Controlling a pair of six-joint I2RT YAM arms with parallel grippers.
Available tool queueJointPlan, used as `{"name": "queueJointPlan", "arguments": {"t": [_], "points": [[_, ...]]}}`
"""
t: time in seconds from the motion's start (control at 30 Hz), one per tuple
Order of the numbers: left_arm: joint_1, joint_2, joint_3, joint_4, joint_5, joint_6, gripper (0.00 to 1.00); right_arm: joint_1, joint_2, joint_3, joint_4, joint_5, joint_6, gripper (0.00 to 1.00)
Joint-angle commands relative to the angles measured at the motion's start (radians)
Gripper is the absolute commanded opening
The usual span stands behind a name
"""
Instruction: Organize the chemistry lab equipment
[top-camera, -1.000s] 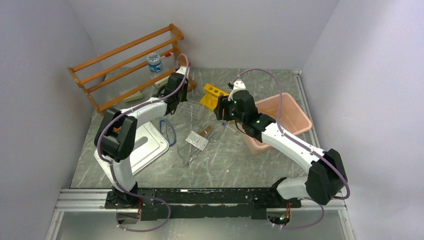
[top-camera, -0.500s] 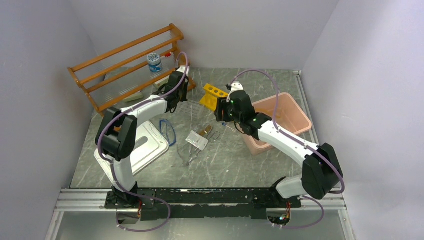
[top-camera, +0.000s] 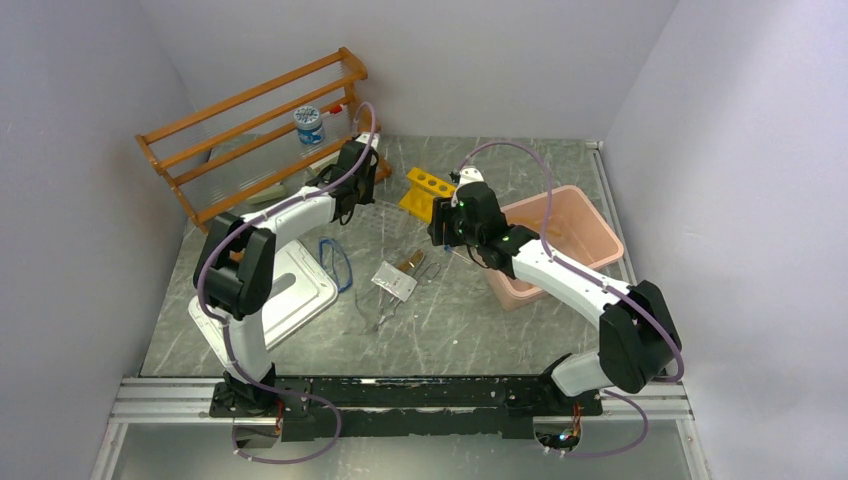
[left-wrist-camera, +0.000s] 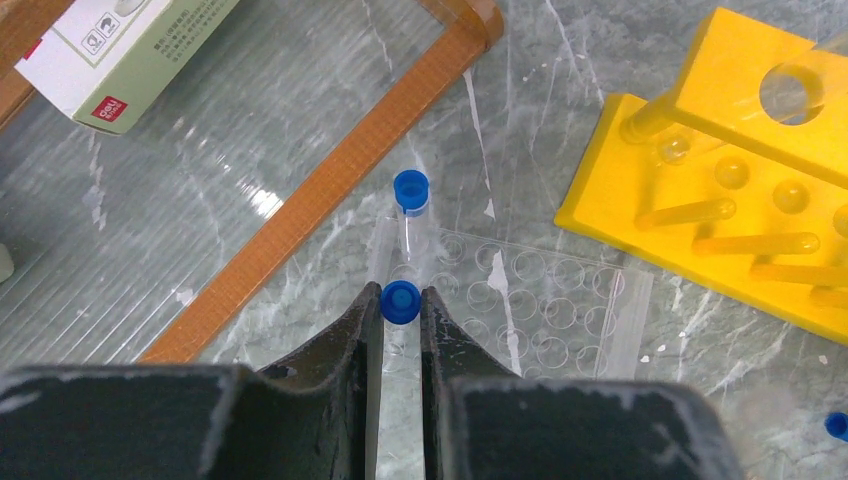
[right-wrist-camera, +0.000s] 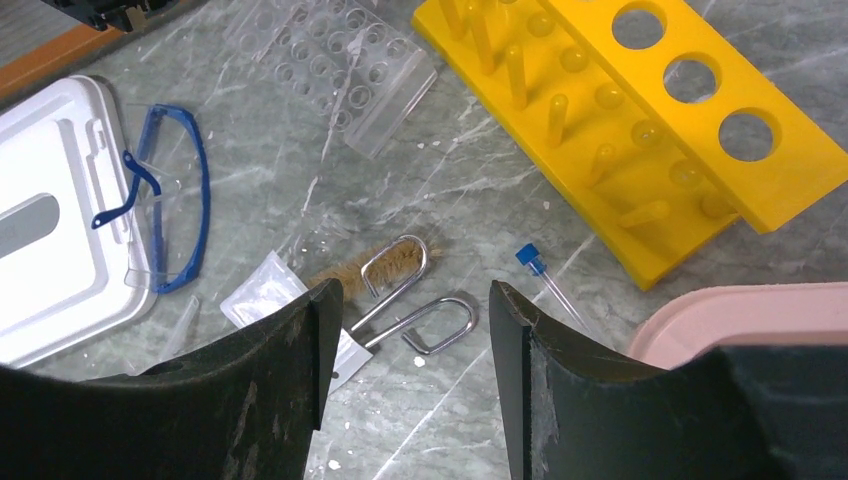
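Left wrist view: tube (left-wrist-camera: 400, 301) body hidden below its cap, between left claw (left-wrist-camera: 400, 310) fingers. Rack (left-wrist-camera: 690, 235) cut by right edge, box (left-wrist-camera: 120, 55) by top edge. Right wrist view: tub (right-wrist-camera: 745, 308) and lid (right-wrist-camera: 55, 150) cut by edges.

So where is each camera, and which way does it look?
Top external: high behind the arms, looking down on the table; the left arm and right arm show whole.
Left wrist: on the left arm, looking down past the left gripper, shut on a blue-capped tube.
Right wrist: on the right arm, looking down past the open right gripper at the table and pink bin.
Shared: all three see the yellow rack.
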Motion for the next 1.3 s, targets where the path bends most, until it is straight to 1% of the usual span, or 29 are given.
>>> {"name": "queueJointPlan", "arguments": {"t": [0.0,0.17,0.57,0.97,1.1,1.17,1.27], "points": [[0.012,0.013,0.008,-0.007,0.037,-0.005,0.07,-0.008,0.005,0.024,0.007,0.007,0.002,0.59],[0.016,0.033,0.000,0.030,0.056,0.004,0.08,-0.008,0.007,0.027,0.004,0.004,0.000,0.59],[0.029,0.060,-0.003,0.051,0.081,-0.017,0.08,-0.007,0.008,0.030,0.003,0.007,-0.001,0.59],[0.037,0.071,-0.030,0.070,0.098,-0.052,0.15,-0.007,0.010,0.034,0.001,0.006,-0.001,0.59],[0.037,0.053,-0.045,0.078,0.090,-0.055,0.21,-0.007,0.010,0.034,0.003,0.007,-0.005,0.59],[0.037,0.036,-0.050,0.078,0.085,-0.054,0.30,-0.008,0.011,0.034,0.002,0.007,-0.009,0.59],[0.037,0.000,-0.050,0.072,0.088,-0.060,0.48,-0.008,0.018,0.041,-0.006,0.014,-0.021,0.60]]}}
